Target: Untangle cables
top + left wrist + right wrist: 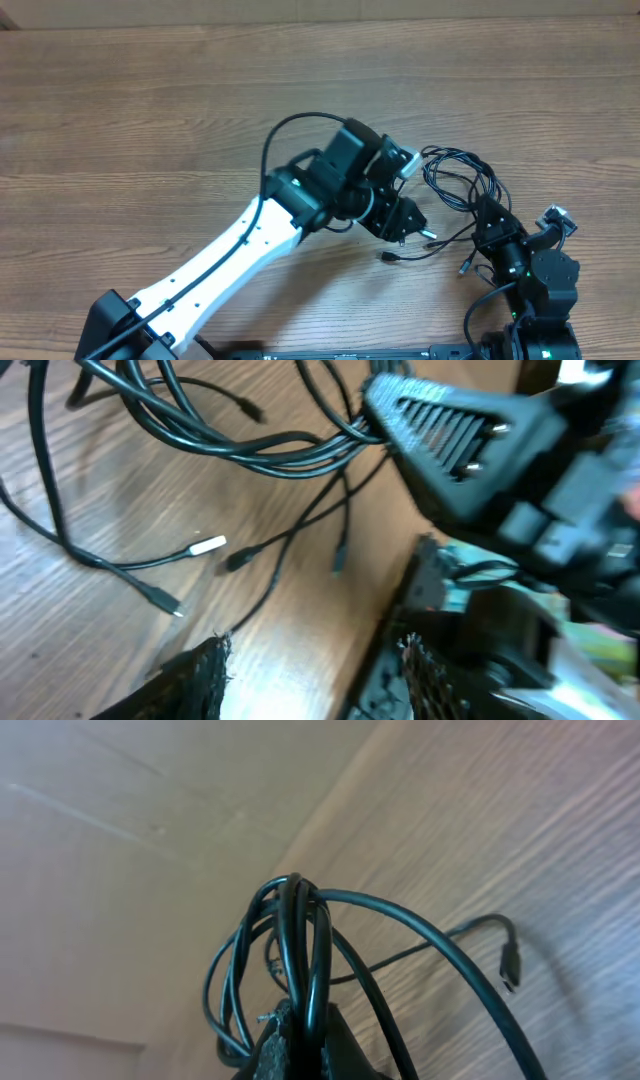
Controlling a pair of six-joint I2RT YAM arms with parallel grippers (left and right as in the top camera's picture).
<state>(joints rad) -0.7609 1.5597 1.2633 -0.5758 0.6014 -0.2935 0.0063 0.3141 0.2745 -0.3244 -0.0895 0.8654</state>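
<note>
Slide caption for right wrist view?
Jaws of the right gripper shut on looped thin black cables over a wood-grain table.

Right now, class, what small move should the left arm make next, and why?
Probably move the left fingers to the coiled cable bunch and close: they stand open and empty, while the right fingers pinch the cables in a bunch, anchoring it.
</note>
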